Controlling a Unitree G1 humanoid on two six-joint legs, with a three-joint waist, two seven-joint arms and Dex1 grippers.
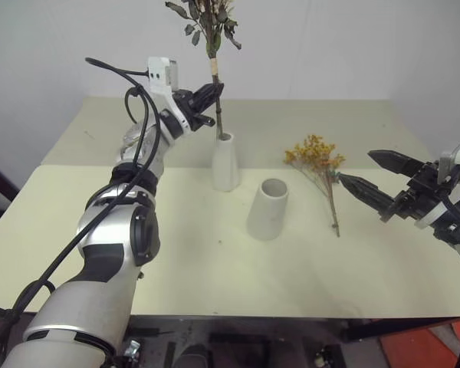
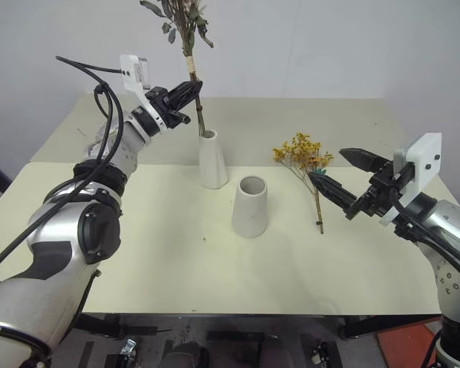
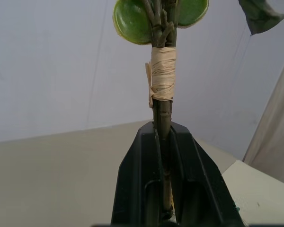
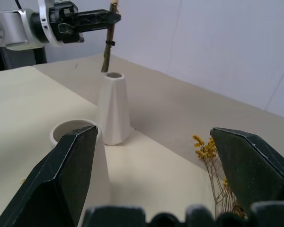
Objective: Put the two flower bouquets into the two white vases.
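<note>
My left gripper [image 1: 213, 90] is shut on the stem of the bouquet with green leaves and beige sprigs [image 1: 209, 23], just below its raffia binding [image 3: 162, 78]. The bouquet stands upright over the slim white vase [image 1: 225, 162]. Its stem end is at the vase mouth [image 4: 114, 74]; I cannot tell if it is inside. The wider white vase [image 1: 268, 208] stands empty in front and to the right. The yellow-orange bouquet [image 1: 316, 156] lies flat on the table further right. My right gripper [image 1: 355, 165] hovers open just right of those blossoms, holding nothing.
Everything stands on a pale cream table [image 1: 100, 253] made of two tops, with a seam running behind the vases. A white wall lies beyond the far edge. Bare tabletop stretches in front of the vases towards the near edge.
</note>
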